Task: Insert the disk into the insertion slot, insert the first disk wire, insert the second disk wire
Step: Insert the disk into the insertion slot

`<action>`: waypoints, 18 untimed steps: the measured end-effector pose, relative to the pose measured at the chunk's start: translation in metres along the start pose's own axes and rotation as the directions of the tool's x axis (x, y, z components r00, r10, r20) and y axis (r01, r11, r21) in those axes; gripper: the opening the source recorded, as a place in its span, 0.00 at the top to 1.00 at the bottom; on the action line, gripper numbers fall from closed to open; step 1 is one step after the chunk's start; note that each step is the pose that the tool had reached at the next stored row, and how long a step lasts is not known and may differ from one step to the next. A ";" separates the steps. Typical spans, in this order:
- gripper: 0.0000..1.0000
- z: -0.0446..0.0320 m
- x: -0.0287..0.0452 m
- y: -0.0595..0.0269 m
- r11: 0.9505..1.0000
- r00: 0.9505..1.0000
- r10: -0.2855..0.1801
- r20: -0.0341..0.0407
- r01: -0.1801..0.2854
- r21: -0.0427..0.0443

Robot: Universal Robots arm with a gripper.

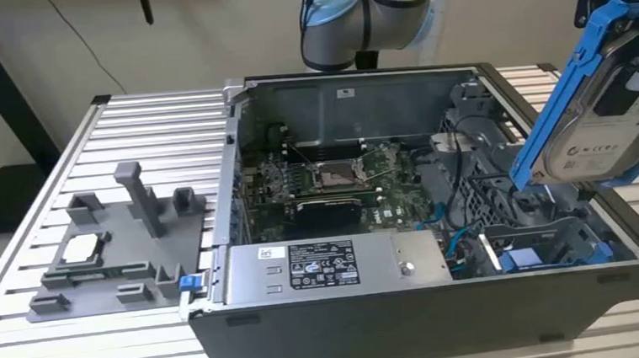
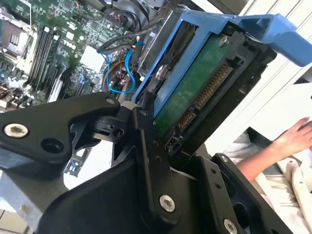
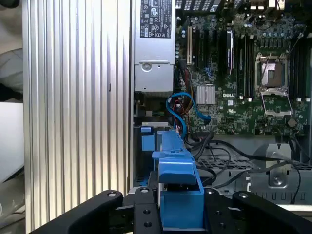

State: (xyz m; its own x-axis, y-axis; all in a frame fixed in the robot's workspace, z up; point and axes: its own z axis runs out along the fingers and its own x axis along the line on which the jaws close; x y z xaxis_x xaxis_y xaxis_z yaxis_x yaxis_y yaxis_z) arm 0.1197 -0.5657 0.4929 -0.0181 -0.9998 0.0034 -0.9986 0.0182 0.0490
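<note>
Exterior view's right: the disk [image 1: 614,124] is held tilted above the case [image 1: 420,324], clear of the slot [image 1: 549,243]; in the first wrist view the gripper [image 3: 179,209] jaws are seen clamped on it.

Beige wall [image 1: 202,31] — slatted aluminium table [image 1: 147,128]

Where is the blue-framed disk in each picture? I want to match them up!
Exterior view: the disk hangs tilted above the case, at the exterior view's right.
First wrist view: seen edge-on, the disk is clamped in the gripper.
Second wrist view: the disk shows its green board side.
Shared landmark: the CPU socket.
</note>
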 end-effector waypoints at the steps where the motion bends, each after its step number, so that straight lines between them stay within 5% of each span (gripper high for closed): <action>1: 1.00 0.0008 0.0000 0.0000 1.000 1.000 0.000 0.000 0.000 0.000; 18: 1.00 0.0222 -0.0002 -0.0011 1.000 1.000 0.000 0.000 0.000 0.000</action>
State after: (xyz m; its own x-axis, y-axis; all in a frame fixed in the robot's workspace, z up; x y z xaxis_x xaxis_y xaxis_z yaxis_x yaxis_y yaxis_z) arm 0.1197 -0.5656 0.4706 -0.0181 -0.9998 0.0036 -0.9986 0.0183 0.0490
